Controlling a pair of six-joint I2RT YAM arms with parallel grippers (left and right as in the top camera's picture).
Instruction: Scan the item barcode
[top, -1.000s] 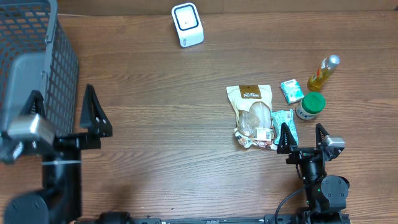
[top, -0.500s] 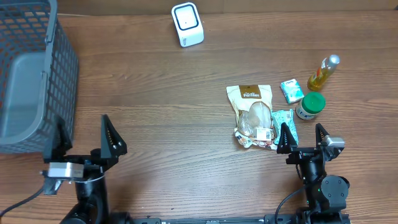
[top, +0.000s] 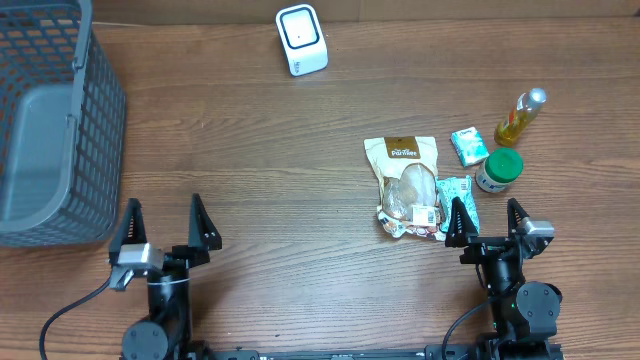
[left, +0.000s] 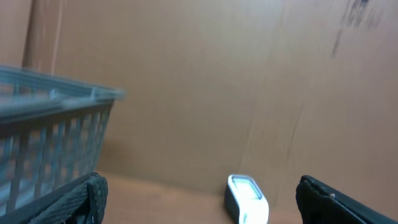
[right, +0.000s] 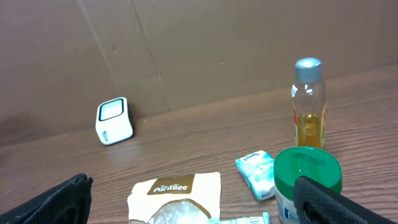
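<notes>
The white barcode scanner (top: 301, 40) stands at the table's far edge; it also shows as the scanner (left: 247, 199) and the scanner (right: 114, 121). A tan snack bag (top: 405, 185) lies right of centre, with a teal packet (top: 458, 195) beside it. My right gripper (top: 485, 222) stands open just in front of them, holding nothing; in its wrist view the gripper (right: 193, 210) frames the bag (right: 175, 199). My left gripper (top: 165, 228) is open and empty at the front left, seen as the gripper (left: 199, 206) facing the scanner.
A grey mesh basket (top: 105, 110) fills the far left corner, also visible as the basket (left: 56, 137). At the right are a tissue pack (top: 468, 146), a green-lidded jar (top: 499, 169) and an oil bottle (top: 521, 117). A cardboard wall backs the table.
My left arm has swung away from the basket, down and rightward to the front left edge, still open. The right arm and the items have not moved.
</notes>
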